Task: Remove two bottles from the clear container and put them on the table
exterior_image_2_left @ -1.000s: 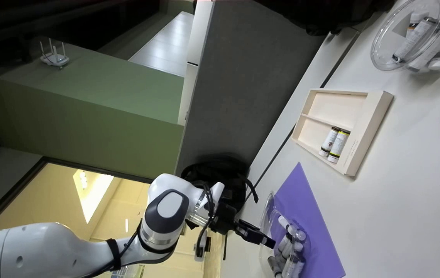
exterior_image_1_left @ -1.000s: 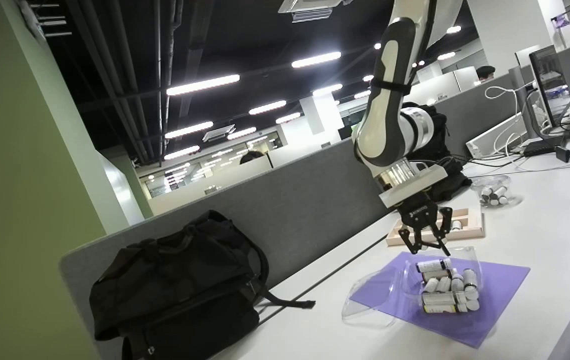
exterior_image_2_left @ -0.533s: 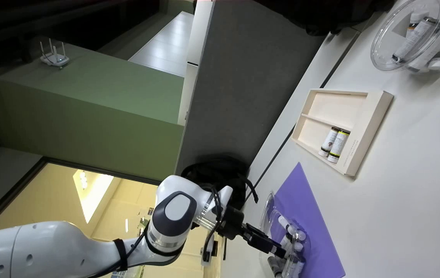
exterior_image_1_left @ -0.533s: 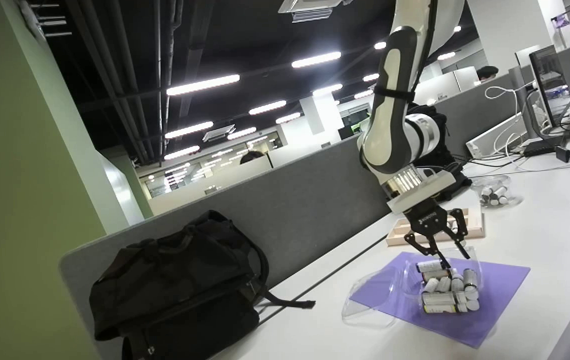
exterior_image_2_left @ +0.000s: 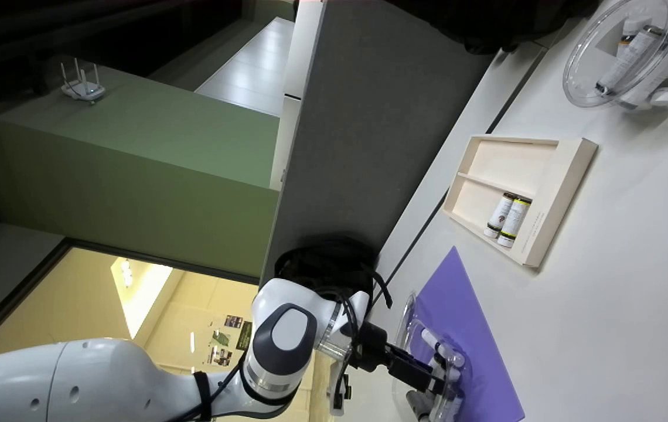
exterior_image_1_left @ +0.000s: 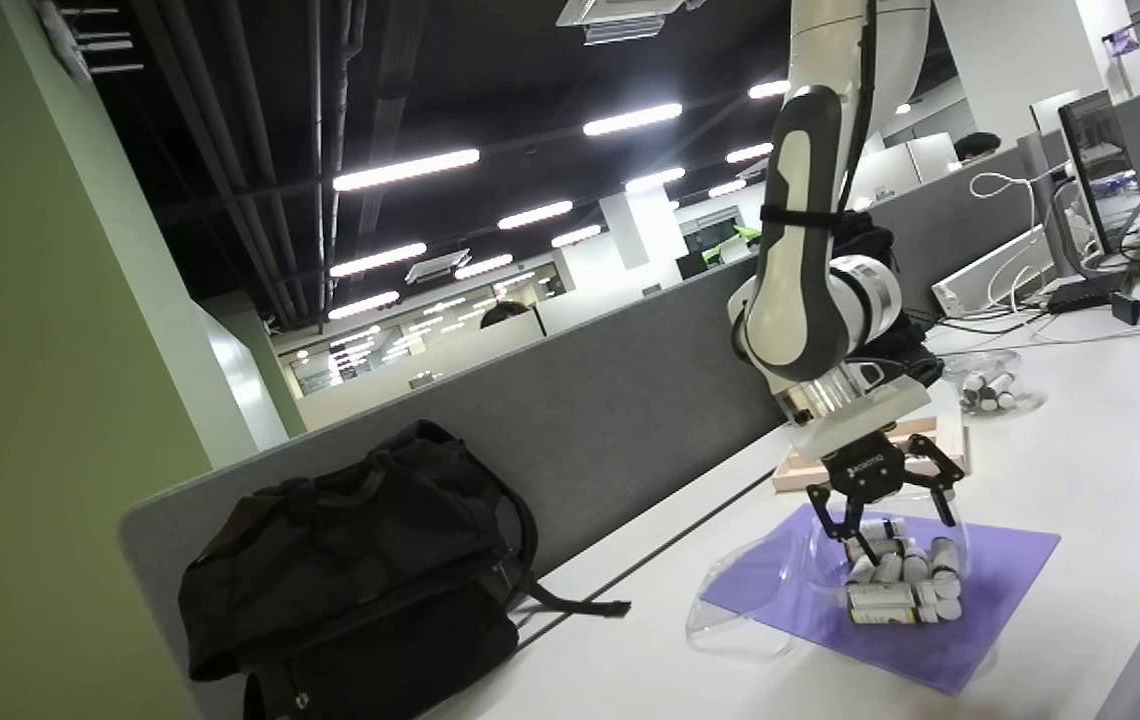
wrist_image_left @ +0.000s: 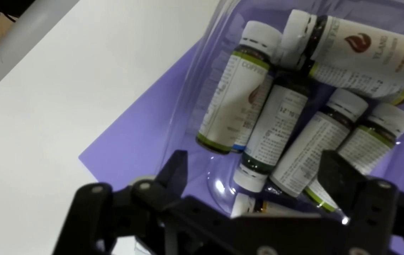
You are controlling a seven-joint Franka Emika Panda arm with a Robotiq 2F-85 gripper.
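Note:
The clear container stands on the purple mat, with several small bottles lying jumbled inside. Up close in the wrist view, the bottles show white caps, dark glass and pale labels; the see-through wall runs along their left. My gripper is open, its fingers wide apart over the near end of the container, gripping nothing. Several bottles appear between and beyond the fingers. In an exterior view one fingertip of the gripper reaches down over the bottles; contact cannot be told. White table surrounds the mat.
A clear lid-like piece lies beside the container, partly on the purple mat. Behind stands a wooden tray holding two bottles. A round clear container with more bottles is farther off. A grey divider lines the back.
My gripper has come down to the bottles and swung from nearly shut to wide open. The clear container and the lid-like piece seem shifted very slightly.

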